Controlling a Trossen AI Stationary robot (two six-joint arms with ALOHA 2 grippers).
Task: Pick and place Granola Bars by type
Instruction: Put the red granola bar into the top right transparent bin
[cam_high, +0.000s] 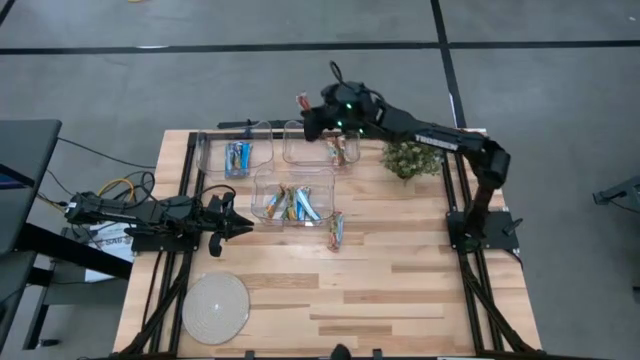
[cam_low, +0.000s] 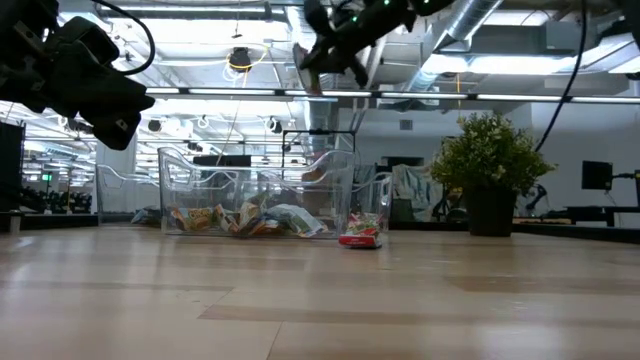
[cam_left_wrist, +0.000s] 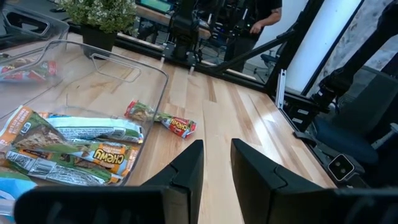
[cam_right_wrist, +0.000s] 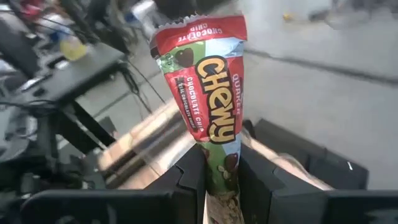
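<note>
My right gripper (cam_high: 308, 112) hangs high over the table's far edge, shut on a red and green granola bar (cam_right_wrist: 208, 93). A near clear bin (cam_high: 292, 197) holds several mixed bars. Blue bars lie in the far left bin (cam_high: 237, 152), and a red bar lies in the far right bin (cam_high: 318, 143). One loose red and green bar (cam_high: 337, 228) lies flat on the table right of the near bin. My left gripper (cam_left_wrist: 216, 155) waits at the table's left edge, open, with nothing between its fingers. My right gripper pinches one end of the bar's wrapper (cam_right_wrist: 221, 165) between its two fingers. The fingers come in about level, pointing toward the table's far left, and lie along the bar. The rest of the bar sticks out past the fingertips, lifted clear of the bins.
A small potted plant (cam_high: 410, 158) stands at the far right, under the right arm. A round pale disc (cam_high: 215, 305) lies at the near left corner. Bare wood stretches across the table's near and right parts. A person stands beyond the table in the left wrist view.
</note>
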